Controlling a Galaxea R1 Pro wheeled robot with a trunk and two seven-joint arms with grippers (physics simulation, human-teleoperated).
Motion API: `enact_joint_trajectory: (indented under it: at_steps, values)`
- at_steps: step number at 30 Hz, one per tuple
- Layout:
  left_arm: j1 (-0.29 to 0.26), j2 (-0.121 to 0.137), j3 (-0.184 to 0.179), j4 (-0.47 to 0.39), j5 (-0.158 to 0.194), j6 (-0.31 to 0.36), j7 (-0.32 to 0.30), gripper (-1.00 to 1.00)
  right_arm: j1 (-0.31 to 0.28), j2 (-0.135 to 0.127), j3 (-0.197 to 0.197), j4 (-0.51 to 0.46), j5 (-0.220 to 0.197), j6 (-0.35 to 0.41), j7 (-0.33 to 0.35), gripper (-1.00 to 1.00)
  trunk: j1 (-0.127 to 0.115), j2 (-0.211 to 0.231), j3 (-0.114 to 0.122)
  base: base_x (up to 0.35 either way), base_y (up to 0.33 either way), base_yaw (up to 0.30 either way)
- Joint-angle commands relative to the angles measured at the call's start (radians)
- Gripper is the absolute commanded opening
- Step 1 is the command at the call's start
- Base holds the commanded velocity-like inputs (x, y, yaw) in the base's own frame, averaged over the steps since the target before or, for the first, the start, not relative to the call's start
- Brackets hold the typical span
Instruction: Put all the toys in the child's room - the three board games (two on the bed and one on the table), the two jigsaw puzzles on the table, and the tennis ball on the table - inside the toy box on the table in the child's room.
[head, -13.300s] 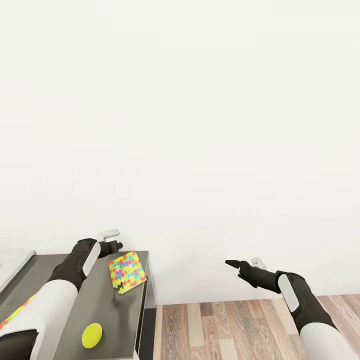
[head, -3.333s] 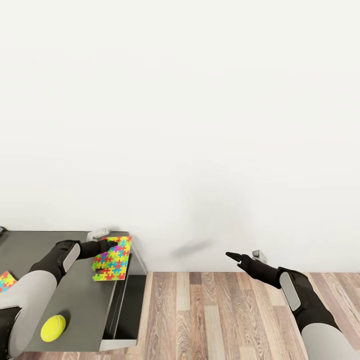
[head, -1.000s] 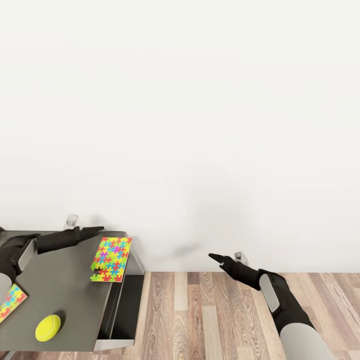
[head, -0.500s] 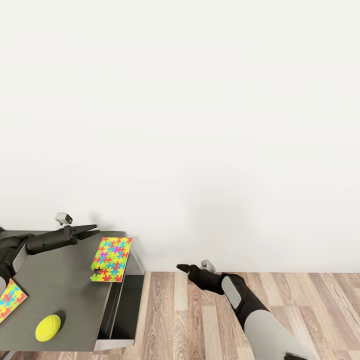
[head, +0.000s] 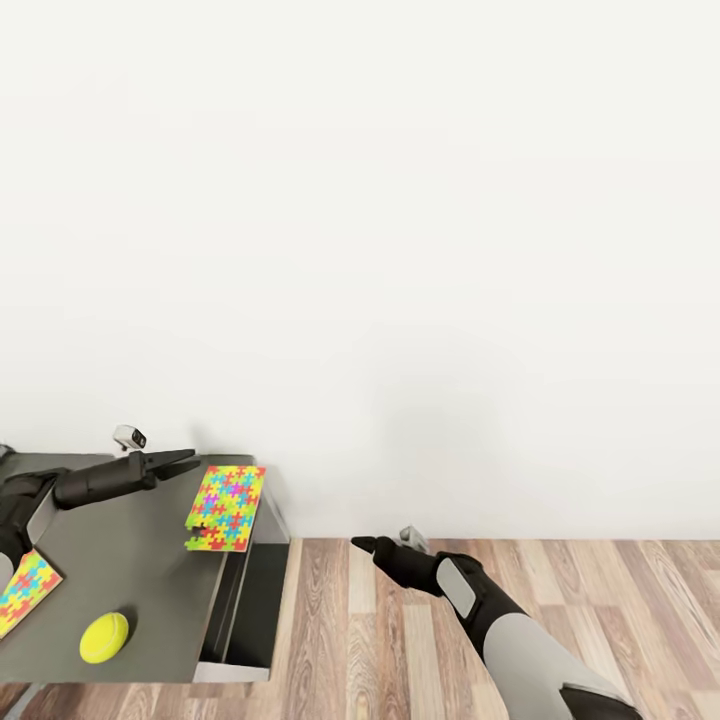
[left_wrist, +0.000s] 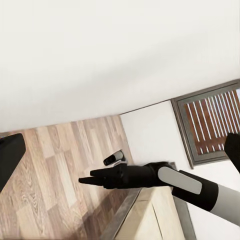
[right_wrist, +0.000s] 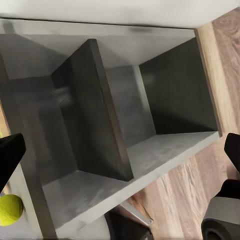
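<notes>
A jigsaw puzzle (head: 226, 494) lies flat at the right end of the table (head: 140, 560), near the wall. My left gripper (head: 192, 461) hovers just left of it, open and holding nothing; its fingers (left_wrist: 11, 156) stand far apart in the left wrist view. A second jigsaw puzzle (head: 24, 592) lies at the picture's left edge, partly cut off. The tennis ball (head: 104, 637) rests near the table's front edge, and the tennis ball (right_wrist: 9, 209) also peeks in beside the table's end. My right gripper (head: 362, 545) hangs open over the floor, right of the table. The toy box, board games and bed are out of view.
Open dark grey shelf compartments (right_wrist: 125, 125) sit under the table's right end. Wood plank floor (head: 400, 640) spreads to the right, bounded by a bare white wall (head: 400, 250). My right arm (left_wrist: 170, 180) shows over the floor in the left wrist view.
My left gripper has let go of the puzzle and drawn back left; the puzzle now lies flat. My right arm has swung left toward the table. The camera shifted slightly.
</notes>
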Motion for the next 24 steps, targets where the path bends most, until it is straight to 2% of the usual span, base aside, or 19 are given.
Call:
enact_joint_trajectory:
  at_steps: [1,8,16,24]
  values:
    - [0.0,0.0,0.0,0.0,0.0,0.011,-0.004,1.0,-0.001,0.001,-0.006,-0.007,-0.004,0.012,0.0,1.0,0.0,-0.002,-0.002,-0.086,0.0,0.0]
    - [-0.001,-0.002,0.0,0.0,0.001,0.011,-0.004,1.0,-0.001,0.001,-0.006,-0.035,-0.004,0.035,0.005,1.0,0.0,-0.002,-0.002,-0.034,0.011,0.0]
    - [0.0,-0.001,0.0,0.0,0.001,0.011,-0.004,1.0,0.0,0.001,-0.005,-0.047,-0.004,0.038,0.013,1.0,0.0,-0.002,-0.002,-0.004,0.137,0.0]
    - [0.0,-0.002,0.0,0.0,0.001,0.011,-0.004,1.0,0.0,0.001,-0.004,-0.049,-0.003,0.036,0.045,1.0,0.0,-0.002,-0.002,0.0,0.034,0.0]
